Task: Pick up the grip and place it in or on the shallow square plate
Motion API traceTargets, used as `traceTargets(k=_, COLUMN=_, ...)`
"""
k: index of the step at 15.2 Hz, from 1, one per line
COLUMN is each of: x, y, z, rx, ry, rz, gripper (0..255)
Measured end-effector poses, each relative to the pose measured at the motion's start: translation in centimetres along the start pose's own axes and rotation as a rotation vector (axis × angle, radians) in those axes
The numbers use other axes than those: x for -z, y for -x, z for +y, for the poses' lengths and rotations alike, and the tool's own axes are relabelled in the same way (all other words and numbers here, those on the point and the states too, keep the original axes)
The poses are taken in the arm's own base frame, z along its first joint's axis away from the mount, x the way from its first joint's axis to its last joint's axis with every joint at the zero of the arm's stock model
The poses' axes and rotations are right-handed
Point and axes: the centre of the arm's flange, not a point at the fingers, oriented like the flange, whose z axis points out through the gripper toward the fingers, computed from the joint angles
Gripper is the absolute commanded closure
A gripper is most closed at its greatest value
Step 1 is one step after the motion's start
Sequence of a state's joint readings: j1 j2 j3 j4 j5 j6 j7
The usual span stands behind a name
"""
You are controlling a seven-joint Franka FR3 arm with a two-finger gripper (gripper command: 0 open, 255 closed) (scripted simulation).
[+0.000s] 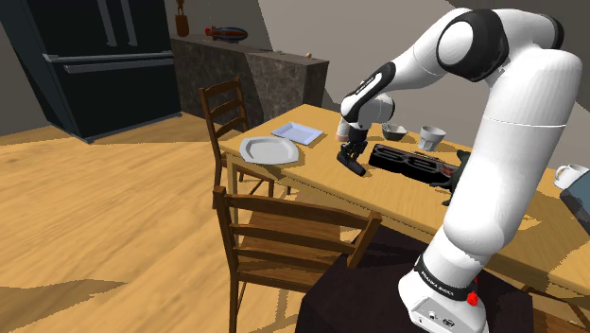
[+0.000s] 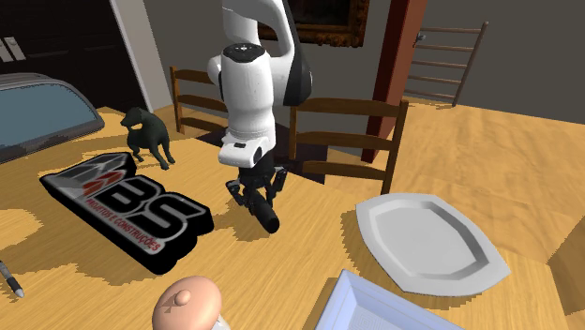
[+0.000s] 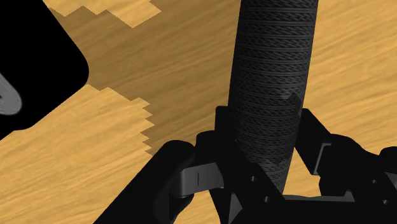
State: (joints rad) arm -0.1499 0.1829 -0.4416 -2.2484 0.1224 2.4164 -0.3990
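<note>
1. Your gripper [image 2: 259, 195] is clamped on the grip [image 3: 273, 76]. In the wrist view the two fingers [image 3: 184, 175] press on either side of this black cylinder, whose surface is ribbed like a weave.
2. You hold the grip near one end. Its free end points down and away from the hand, low over the wooden table [image 1: 317, 163]. You cannot tell whether that end touches the wood.
3. The square plate [image 1: 298, 132] is pale and shallow. It lies flat on the table to the shoulder view's left of the gripper, well apart from the grip.
4. A grey plate [image 1: 268, 149] with cut corners sits just beside the square plate, nearer the table's edge. Nothing lies on either plate.
5. The only writing you can read is on the black slab [image 2: 122, 211] lying flat to the second exterior view's left of the gripper.
   - It shows large pale letters "BS", with a red and grey mark beside them.
   - Under them runs a small red line that seems to end in "CONSTRUÇÕES"; the rest is too small to read.
6. A dark dog figurine [image 2: 148, 136] stands beyond the slab.
7. In the shoulder view a small bowl [image 1: 393, 131] and a cup [image 1: 432, 137] stand on the table behind the slab.
8. A black band near the arm's base carries white lettering too small to read.
</note>
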Motion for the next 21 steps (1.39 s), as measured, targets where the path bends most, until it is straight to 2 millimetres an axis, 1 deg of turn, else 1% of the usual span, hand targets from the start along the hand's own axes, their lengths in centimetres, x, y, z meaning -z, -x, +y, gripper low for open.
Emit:
traceTargets(k=7, x=0.0, y=0.0, z=0.0, rx=0.0, ry=0.0, rz=0.0, gripper=255)
traceTargets(k=8, x=0.2, y=0.0, z=0.0, rx=0.0, ry=0.0, rz=-0.001, gripper=255)
traceTargets(k=21, x=6.8, y=-0.1, z=0.0, rx=-0.001, ry=0.0, rz=0.0, gripper=255)
